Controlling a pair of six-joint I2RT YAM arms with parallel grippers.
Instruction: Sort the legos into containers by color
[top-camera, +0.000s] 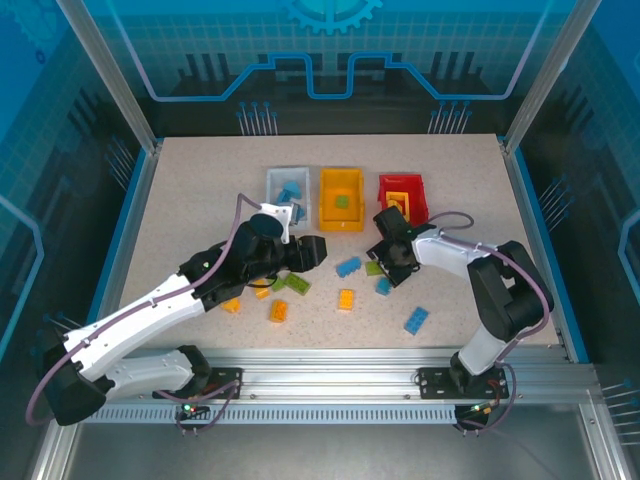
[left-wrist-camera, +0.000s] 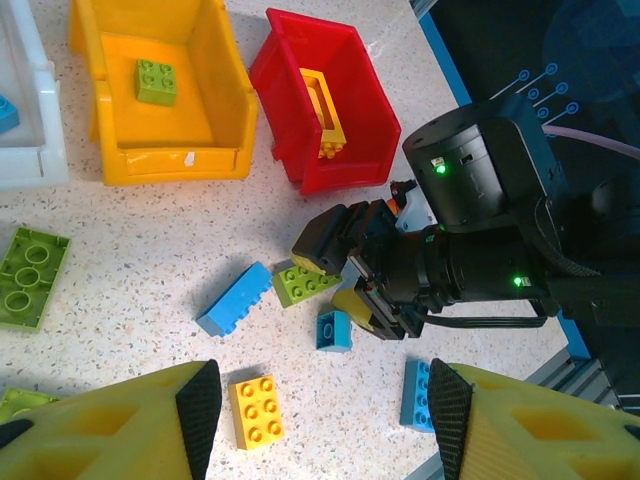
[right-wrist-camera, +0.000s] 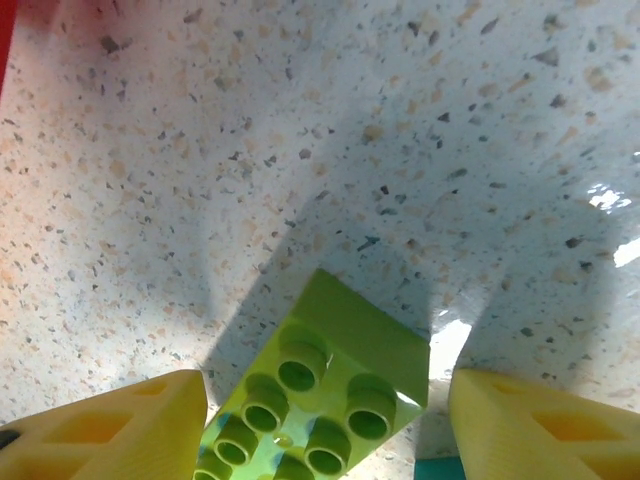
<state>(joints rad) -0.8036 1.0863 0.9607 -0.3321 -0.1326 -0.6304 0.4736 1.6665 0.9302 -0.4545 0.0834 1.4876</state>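
The yellow-orange bin (left-wrist-camera: 225, 110) holds one green square brick (left-wrist-camera: 157, 81). To its left, the white-grey bin (top-camera: 272, 180) holds blue bricks (top-camera: 290, 191). To its right, the red bin (left-wrist-camera: 290, 120) holds the yellow frame piece (left-wrist-camera: 325, 105).

In front of the yellow-orange bin, toward the red one, the right gripper (right-wrist-camera: 325, 425) sits low on the table (top-camera: 200, 180). Its fingers are apart, straddling a loose lime brick (right-wrist-camera: 320, 385) without clamping it.

The left gripper (left-wrist-camera: 325, 400) is also spread and empty, high above the table. A long blue brick (left-wrist-camera: 233, 298) and a yellow brick (left-wrist-camera: 257, 410) lie in front of the yellow-orange bin.

green brick (right-wrist-camera: 330, 365) cropped below, white bin (left-wrist-camera: 32, 165) cropped
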